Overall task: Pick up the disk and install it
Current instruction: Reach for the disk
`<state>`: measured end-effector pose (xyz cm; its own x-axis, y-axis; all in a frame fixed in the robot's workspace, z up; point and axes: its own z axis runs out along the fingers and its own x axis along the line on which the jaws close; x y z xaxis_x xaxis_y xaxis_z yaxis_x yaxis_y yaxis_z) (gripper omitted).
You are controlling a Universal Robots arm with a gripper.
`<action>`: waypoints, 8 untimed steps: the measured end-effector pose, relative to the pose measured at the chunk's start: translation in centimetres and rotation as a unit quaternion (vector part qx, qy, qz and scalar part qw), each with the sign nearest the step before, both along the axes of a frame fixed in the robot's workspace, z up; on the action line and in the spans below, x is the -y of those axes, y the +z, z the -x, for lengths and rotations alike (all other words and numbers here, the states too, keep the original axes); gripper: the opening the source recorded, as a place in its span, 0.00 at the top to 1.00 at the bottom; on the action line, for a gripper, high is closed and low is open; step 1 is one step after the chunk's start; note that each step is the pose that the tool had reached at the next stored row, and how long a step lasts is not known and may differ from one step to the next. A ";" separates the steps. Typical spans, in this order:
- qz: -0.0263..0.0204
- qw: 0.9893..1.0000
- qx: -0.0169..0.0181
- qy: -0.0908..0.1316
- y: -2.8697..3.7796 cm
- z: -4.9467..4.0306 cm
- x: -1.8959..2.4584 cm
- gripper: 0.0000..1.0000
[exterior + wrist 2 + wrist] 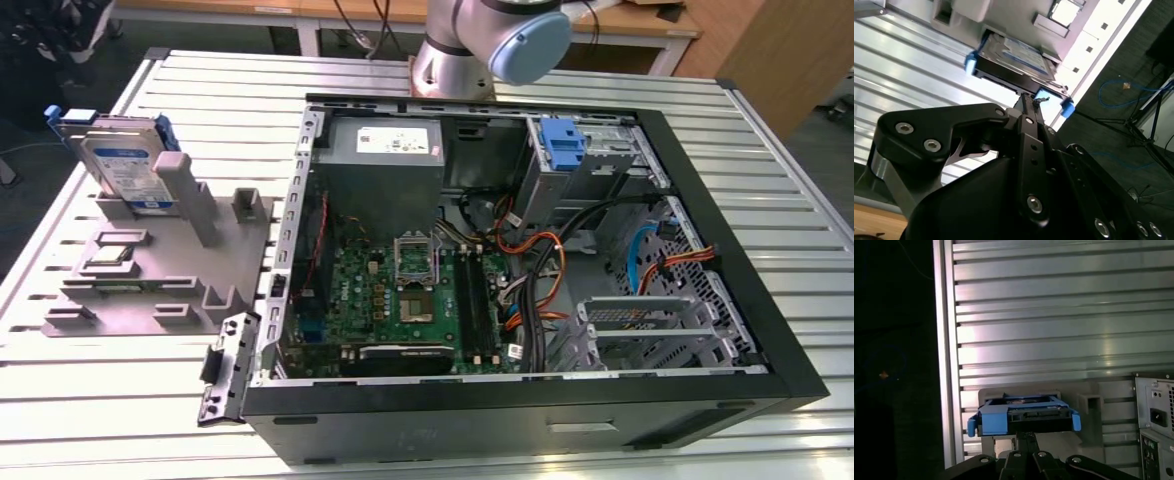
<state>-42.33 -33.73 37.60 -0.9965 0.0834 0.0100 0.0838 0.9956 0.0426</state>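
A ribbed aluminium table [200,70] carries an open computer case [534,405] lying on its side, boards and cables exposed. Beside the case, on the exterior view's left, sits a grey fixture plate [160,290]. The disk [127,165] stands tilted in the plate's upright holder at the corner farthest from the case's front, blue rails on both its sides. The arm [501,40] rises from the table just behind the case. Beyond that are wooden benches [267,8] and a wooden cabinet [767,50]. In both wrist views the gripper [1027,100] [1026,436] has its jaws together with nothing between them, tips aimed at the disk's [1009,57] [1024,415] blue-railed end. In the second wrist view, dark floor [1149,30] with a loose blue cable [1111,85] lies past the table edge, away from the case.
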 end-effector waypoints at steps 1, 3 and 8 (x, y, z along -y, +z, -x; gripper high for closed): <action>0.000 1.000 0.000 0.000 -0.04 0.48 -0.10 0.90; 0.000 1.000 0.000 0.000 -0.14 1.32 -0.25 0.90; 0.000 1.000 0.000 0.000 -0.31 2.42 -0.31 0.90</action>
